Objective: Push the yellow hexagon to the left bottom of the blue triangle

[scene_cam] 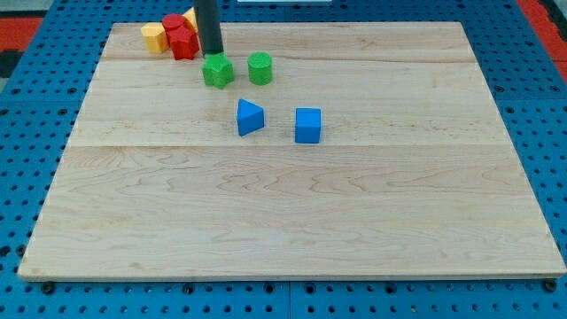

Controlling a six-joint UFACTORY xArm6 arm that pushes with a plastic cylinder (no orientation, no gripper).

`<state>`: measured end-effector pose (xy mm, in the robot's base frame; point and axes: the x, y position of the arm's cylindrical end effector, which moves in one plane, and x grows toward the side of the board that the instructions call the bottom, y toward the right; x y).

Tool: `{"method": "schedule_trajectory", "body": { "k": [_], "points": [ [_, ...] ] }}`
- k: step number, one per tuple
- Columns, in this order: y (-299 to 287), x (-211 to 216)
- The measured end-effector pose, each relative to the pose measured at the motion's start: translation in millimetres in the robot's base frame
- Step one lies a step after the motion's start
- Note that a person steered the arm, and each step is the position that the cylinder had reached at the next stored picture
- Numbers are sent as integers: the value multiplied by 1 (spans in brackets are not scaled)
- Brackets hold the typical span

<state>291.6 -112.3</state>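
Wooden counter (292, 213). Rod, no pincer fitted; its tip (213, 55) rests at the upper edge of a green block (217, 71). Green cylinder (260, 68) just right. Yellow hexagon (155, 37) at top left, touching red blocks (182, 37). Blue triangle (250, 117) mid-board, blue cube (307, 125) beside it.

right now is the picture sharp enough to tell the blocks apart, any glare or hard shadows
Camera view: even, soft light, no glare on the wooden board. The blue triangle and blue cube are crisp with faint shadows. At the view's top left, the yellow hexagon is small and slightly soft. My tip touches the green block.
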Motion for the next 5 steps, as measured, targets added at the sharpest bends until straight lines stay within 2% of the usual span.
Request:
{"method": "schedule_trajectory", "body": {
  "k": [2, 3, 4, 5],
  "points": [
    [-165, 12],
    [-191, 8],
    [-192, -21],
    [-188, -70]
  ]
}}
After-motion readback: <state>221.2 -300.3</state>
